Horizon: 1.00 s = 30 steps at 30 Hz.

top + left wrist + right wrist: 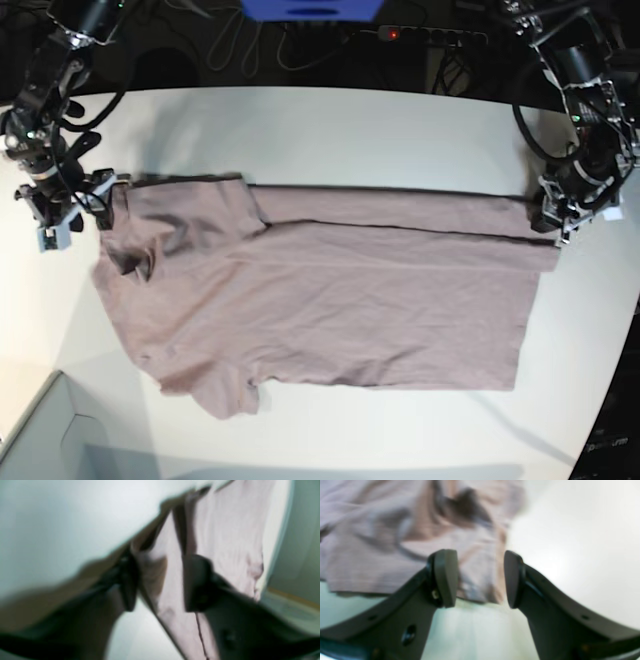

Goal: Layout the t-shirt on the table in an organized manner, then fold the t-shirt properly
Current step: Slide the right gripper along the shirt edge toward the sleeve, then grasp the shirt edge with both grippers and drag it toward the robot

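The dusty mauve t-shirt (330, 300) lies on the white table (350, 130) with its far side folded over in a long strip and its left end rumpled, collar end to the left and hem to the right. My left gripper (565, 218) is at the shirt's far right hem corner. In the left wrist view, which is blurred, it (160, 585) stands open with a fold of the shirt (225, 530) between its fingers. My right gripper (75, 210) is at the shirt's far left shoulder. In the right wrist view it (480, 580) is open and empty above the edge of the shirt (370, 555).
A grey box corner (40, 440) sits at the front left. Cables and a power strip (430, 35) lie beyond the table's far edge, with a blue object (310, 8). The table's curved edge (620, 380) runs down the right.
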Tool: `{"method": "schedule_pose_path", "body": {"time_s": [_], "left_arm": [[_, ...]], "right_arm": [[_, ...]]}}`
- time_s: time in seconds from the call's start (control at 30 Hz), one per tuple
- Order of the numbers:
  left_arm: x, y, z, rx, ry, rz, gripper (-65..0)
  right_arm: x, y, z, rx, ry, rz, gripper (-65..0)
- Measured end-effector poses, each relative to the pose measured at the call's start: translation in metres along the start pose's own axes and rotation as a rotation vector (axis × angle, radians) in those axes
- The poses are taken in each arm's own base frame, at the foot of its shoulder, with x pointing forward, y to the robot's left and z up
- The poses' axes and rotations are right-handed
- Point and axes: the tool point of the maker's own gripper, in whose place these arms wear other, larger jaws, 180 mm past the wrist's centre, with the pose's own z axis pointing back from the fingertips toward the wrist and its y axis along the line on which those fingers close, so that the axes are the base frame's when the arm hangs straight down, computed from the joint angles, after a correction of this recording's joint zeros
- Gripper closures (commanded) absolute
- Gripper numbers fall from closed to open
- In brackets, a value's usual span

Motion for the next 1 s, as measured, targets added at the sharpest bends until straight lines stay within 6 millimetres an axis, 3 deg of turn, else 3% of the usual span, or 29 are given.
{"method": "schedule_pose_path", "body": {"time_s": [0.1, 0.23, 0.43, 0.57, 0.67, 0.8, 1.0], "left_arm": [[-0.002, 0.004, 0.0, 0.011, 0.002, 0.0, 0.0], [0.001, 0.004, 0.0, 0.013, -0.002, -0.005, -0.2], [0.003, 0.004, 0.002, 0.016, -0.002, -0.008, 0.0], [0.004, 0.005, 0.002, 0.017, -0.004, -0.01, 0.0], [0.004, 0.006, 0.002, 0.019, -0.004, -0.01, 0.0], [0.003, 0.009, 0.003, 0.026, -0.003, -0.009, 0.0], [0.0, 0.018, 0.008, 0.038, 0.004, -0.009, 0.0]], "right_arm": [[-0.019, -0.008, -0.002, -0.005, 0.053, -0.023, -30.2], [-0.03, -0.011, -0.003, -0.004, 0.073, -0.032, -30.2], [-0.062, -0.001, -0.01, 0.032, 0.149, -0.083, -30.0], [-0.064, -0.003, -0.016, 0.041, 0.156, -0.096, -29.0], [-0.07, -0.008, -0.018, 0.04, 0.175, -0.105, -21.8], [-0.072, -0.015, -0.023, 0.044, 0.182, -0.12, -1.5], [-0.072, -0.022, -0.022, 0.035, 0.191, -0.108, 0.0]]}}
